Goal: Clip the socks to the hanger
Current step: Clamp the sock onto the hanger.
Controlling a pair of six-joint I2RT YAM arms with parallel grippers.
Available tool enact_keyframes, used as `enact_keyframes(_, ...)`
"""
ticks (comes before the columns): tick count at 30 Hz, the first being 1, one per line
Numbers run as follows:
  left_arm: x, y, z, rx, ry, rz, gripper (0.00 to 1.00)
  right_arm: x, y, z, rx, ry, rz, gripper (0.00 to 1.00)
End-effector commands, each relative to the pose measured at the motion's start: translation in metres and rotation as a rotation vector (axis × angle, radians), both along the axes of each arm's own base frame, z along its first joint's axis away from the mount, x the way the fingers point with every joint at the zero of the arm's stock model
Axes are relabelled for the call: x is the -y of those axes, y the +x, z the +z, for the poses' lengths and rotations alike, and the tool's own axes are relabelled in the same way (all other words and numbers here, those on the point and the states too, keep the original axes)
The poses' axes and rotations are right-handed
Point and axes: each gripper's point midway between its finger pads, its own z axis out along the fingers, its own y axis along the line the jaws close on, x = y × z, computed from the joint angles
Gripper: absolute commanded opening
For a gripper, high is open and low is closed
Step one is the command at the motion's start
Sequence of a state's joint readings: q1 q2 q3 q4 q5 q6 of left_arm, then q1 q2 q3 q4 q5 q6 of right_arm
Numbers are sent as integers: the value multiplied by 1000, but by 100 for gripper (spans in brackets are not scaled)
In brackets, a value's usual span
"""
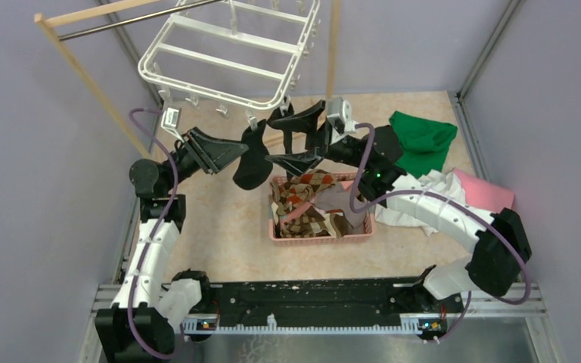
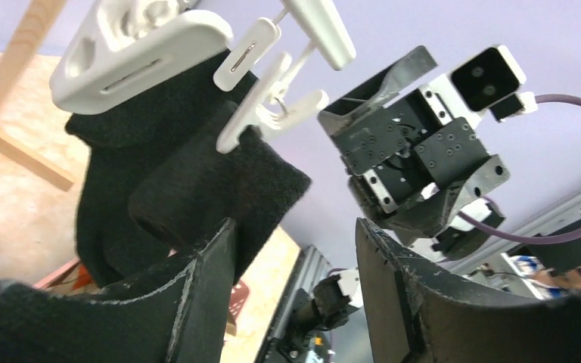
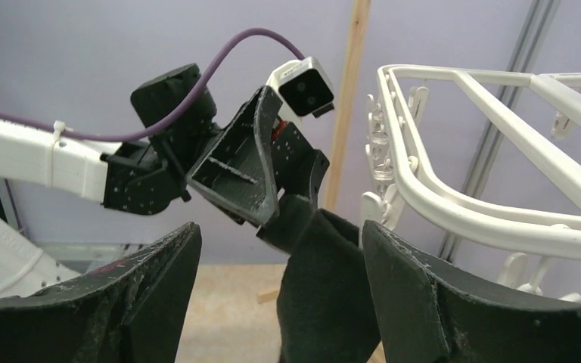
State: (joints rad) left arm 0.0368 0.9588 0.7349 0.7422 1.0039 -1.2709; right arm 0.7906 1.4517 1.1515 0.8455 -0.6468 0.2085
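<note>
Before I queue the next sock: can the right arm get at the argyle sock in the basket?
Probably yes. The right end effector hangs open, apparently empty, by the far edge of the basket, and the argyle sock lies uncovered on top of the pile.

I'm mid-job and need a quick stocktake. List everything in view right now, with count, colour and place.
hanger: one, white, high at the back, clips along its edge
black socks: two, black, hanging at clips by the hanger's near right corner
basket: one, pink, mid-table below those socks
socks in the basket: several, exact count unclear, brown argyle and grey-brown, heaped
green cloth: one, green, far right
white cloth: one, white, right of the basket
pink cloth: one, pink, beside the white cloth
wooden rack: one, pale wood, back left
table: one, tan
left gripper: one, black, open, left of the black socks
right gripper: one, black, open, right of them
</note>
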Motion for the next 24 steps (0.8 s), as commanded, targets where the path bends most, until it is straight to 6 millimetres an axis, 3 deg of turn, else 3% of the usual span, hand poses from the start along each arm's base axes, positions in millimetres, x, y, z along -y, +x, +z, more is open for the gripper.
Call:
enact_keyframes(1, -6, -1, -2, 82, 75, 96, 65, 27, -23, 9, 114, -24, -12, 78)
enact_keyframes(5, -10, -9, -2, 194, 152, 167, 71, 44, -30, -4, 122, -91, -27, 80)
enact_keyframes(9, -19, -22, -2, 323, 245, 275, 83, 65, -30, -28, 82, -218, -64, 84)
enact_keyframes(12, -27, -28, -9, 376, 274, 360, 98, 85, -28, -49, 27, -331, -99, 87)
enact_keyframes(20, -49, -27, -44, 271, 151, 538, 99, 154, -26, -147, -313, -658, -161, 87)
enact_keyframes(24, -49, -25, -81, 188, 184, 526, 99, 181, -24, -180, -390, -752, -237, 86)
